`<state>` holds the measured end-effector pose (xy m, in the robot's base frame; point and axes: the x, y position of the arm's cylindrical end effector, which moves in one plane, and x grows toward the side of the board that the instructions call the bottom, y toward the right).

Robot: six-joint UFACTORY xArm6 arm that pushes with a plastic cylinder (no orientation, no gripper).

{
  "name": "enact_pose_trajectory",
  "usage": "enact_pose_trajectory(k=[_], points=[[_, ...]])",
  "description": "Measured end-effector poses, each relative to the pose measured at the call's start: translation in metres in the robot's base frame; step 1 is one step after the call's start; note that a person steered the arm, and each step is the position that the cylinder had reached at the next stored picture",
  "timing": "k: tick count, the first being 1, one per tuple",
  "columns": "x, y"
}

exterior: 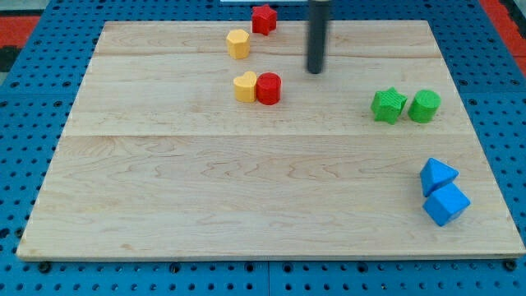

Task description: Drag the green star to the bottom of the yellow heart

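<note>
The green star [388, 105] lies at the view's right, just left of a green cylinder [425, 106]. The yellow heart [245, 86] lies left of centre near the view's top, touching a red cylinder [269, 88] on its right. My tip [316, 71] is at the view's top centre, right of and above the red cylinder and up-left of the green star, apart from both.
A yellow hexagon block [238, 43] and a red star [263, 18] lie near the top edge. A blue triangle block [436, 175] and a blue cube [446, 204] touch at the right edge. The wooden board [246, 189] sits on a blue pegboard.
</note>
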<state>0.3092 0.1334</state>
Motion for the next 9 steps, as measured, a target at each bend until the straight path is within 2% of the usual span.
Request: enact_pose_trajectory(k=[1, 2, 3, 5, 7, 8, 9], points=[[0.022, 0.107], [0.07, 0.151], [0.081, 0.092], [0.078, -0.073], [0.131, -0.07], [0.128, -0.127], [0.103, -0.158]])
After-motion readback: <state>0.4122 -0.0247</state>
